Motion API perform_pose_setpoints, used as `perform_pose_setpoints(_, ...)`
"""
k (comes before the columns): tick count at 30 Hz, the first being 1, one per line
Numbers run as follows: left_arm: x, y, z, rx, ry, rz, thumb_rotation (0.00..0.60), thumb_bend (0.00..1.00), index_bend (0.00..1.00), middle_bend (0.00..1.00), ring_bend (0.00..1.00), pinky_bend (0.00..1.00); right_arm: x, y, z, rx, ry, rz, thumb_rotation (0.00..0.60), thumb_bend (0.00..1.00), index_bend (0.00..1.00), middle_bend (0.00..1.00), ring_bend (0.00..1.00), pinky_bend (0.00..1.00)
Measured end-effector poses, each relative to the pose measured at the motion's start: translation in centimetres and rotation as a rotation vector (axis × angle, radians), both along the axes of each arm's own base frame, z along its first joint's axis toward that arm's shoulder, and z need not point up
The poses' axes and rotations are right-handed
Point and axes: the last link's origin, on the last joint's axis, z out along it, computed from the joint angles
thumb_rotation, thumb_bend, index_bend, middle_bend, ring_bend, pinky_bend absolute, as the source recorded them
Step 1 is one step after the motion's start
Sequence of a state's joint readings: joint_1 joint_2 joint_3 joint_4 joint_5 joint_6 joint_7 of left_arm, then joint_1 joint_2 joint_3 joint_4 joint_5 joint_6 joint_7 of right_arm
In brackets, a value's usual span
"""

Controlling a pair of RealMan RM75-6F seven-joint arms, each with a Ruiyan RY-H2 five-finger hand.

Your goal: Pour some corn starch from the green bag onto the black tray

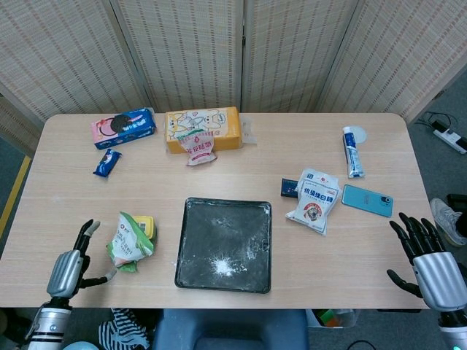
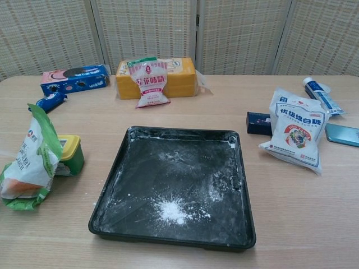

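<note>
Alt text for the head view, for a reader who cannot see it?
A black tray dusted with white powder sits at the table's near edge, with a green bag lying beside it, against a yellow-lidded tub. The left hand and right hand are open, apart from everything.

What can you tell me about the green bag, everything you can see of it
The green bag is a soft, crinkled plastic pouch, green at the edges with a white front bearing print and an orange patch low down. It rests on the wooden table left of the black tray, leaning back against a small green tub with a yellow lid, its top end raised. No hand touches it; the left hand is open beside it.
</note>
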State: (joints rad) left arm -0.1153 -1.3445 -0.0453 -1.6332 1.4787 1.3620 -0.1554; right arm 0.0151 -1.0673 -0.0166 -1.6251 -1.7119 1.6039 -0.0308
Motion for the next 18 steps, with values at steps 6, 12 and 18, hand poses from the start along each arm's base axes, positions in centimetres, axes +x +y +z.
perform_pose_setpoints(6, -0.1, -0.6, 4.6, 0.008, 0.179, -0.166, 0.6, 0.19, 0.0, 0.0, 0.34, 0.52, -0.3, -0.3, 0.0, -0.018, 0.02, -0.023, 0.6, 0.21, 0.0, 0.0, 0.0, 0.0)
perform_pose_setpoints(12, -1.9, -1.1, 6.9, 0.103, 0.371, -0.2, 0.6, 0.19, 0.0, 0.0, 0.06, 0.25, -0.9, -1.0, 0.4, -0.067, 0.037, -0.074, 0.6, 0.21, 0.0, 0.0, 0.0, 0.0)
perform_pose_setpoints(18, -3.7, -1.2, 6.7, 0.079, 0.476, -0.154, 0.6, 0.17, 0.0, 0.0, 0.0, 0.0, -1.0, -1.3, 0.6, -0.09, 0.041, -0.097, 0.6, 0.21, 0.0, 0.0, 0.0, 0.0)
